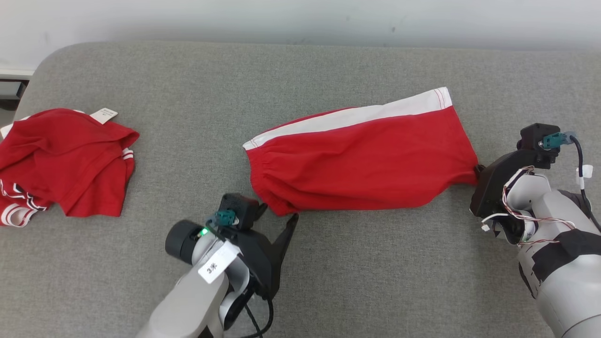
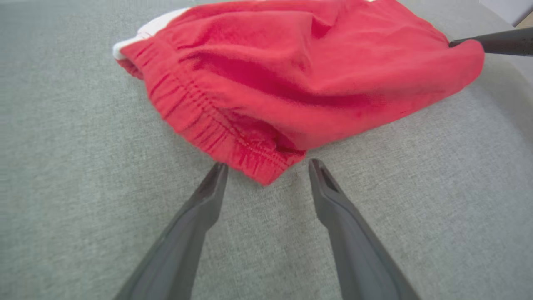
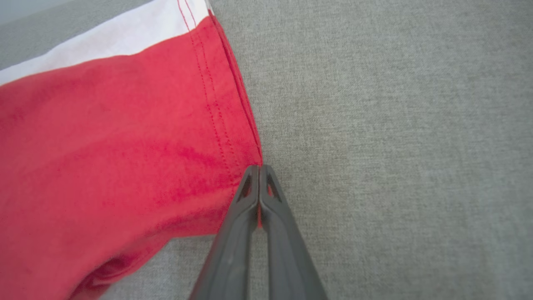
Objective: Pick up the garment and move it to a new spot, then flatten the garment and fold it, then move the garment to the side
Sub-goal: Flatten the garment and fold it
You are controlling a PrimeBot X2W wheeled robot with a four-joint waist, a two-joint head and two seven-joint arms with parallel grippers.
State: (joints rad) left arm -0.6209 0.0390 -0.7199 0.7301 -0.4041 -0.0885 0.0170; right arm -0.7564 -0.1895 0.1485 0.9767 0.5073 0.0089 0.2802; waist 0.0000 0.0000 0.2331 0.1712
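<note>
Mid-right on the grey fabric-covered worktop (image 1: 328, 263) lies the garment (image 1: 357, 159), red shorts w/ a white side band (image 1: 357, 117), spread lengthways, roughly flat but rumpled, gathered waistband (image 2: 200, 121) toward the robot's left, leg hem toward its right. Judging from that: already folded once lengthwise, flattening looks underway, any further fold and shift to the side both left to do; whether the first move to a new spot is done can't be told. The right gripper (image 3: 259, 168) has its fingers pressed together, clamped on the hem's near corner, a sliver of red cloth between them. The left gripper (image 2: 267, 164) hangs low w/ fingers wide apart, either side of the waistband's near corner, holding nothing; prob. the next pinch so both ends can be pulled taut. Surface: woven grey cloth, rounded far-left corner. Behind it, a plain pale wall (image 1: 281, 19). Far left, well apart, a second red garment (image 1: 65, 159) sits crumpled, a small white label (image 1: 104, 115) at its top edge.
</note>
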